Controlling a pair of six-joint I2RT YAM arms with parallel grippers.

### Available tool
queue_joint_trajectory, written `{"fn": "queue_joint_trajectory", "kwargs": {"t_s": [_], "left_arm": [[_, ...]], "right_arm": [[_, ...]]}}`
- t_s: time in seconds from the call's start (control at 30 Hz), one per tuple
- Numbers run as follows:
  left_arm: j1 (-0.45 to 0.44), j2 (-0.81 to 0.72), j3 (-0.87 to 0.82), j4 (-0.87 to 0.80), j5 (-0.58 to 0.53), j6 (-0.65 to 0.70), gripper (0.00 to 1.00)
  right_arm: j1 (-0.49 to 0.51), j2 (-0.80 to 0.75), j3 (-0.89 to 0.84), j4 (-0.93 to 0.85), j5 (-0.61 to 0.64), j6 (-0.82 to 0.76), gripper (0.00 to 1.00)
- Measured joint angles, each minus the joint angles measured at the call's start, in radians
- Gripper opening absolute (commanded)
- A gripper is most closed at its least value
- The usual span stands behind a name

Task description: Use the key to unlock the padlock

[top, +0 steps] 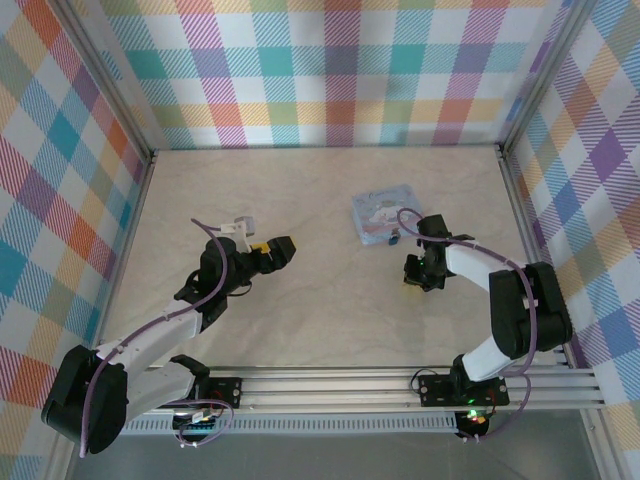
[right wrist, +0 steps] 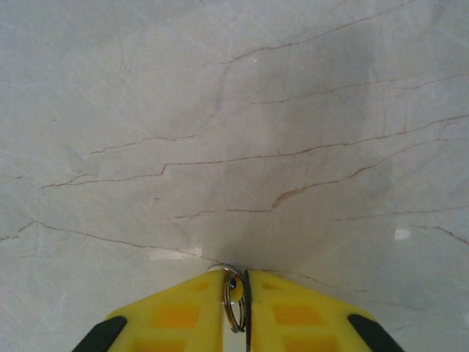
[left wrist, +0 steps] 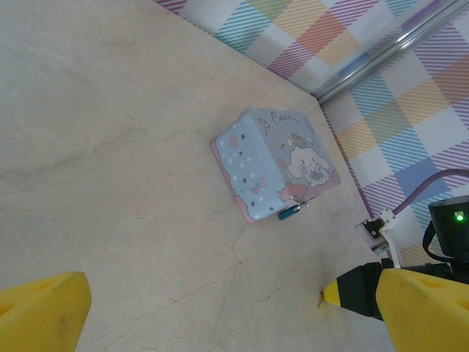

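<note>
Looking across the veined, stone-look table [top: 300,320], you had the glossy cartoon tin [top: 383,213] right of centre. Your left gripper [left wrist: 220,315] hung wide open, well apart from it. Your right gripper [right wrist: 236,277], the nearer one, was pinched shut on the key [right wrist: 233,297], its metal ring showing between the yellow pads [right wrist: 183,315]. The tiny blue padlock [left wrist: 289,213] lay just beyond those jaws, against the tin's near side, long axis pointing out and down from it.

The key [right wrist: 234,290] hides inside the right gripper [right wrist: 236,274], only its ring [right wrist: 231,314] showing; the padlock [left wrist: 290,213] is too small for detail.
</note>
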Motion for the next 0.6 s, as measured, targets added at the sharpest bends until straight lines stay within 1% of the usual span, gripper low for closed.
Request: {"fn": "queue_joint_trajectory", "kwargs": {"t_s": [0.27, 0.43, 0.6], "left_arm": [[-0.002, -0.011, 0.0, -0.004, -0.007, 0.0, 1.0], [-0.002, -0.033, 0.0, -0.026, -0.007, -0.016, 1.0], [-0.003, -0.048, 0.041, -0.096, -0.008, -0.072, 1.0]], "right_arm": [[0.0, -0.005, -0.001, 0.006, -0.007, 0.0, 0.0], [0.0, -0.022, -0.018, 0.024, -0.014, -0.001, 0.0], [0.02, -0.097, -0.051, 0.05, -0.017, -0.009, 0.0]]}}
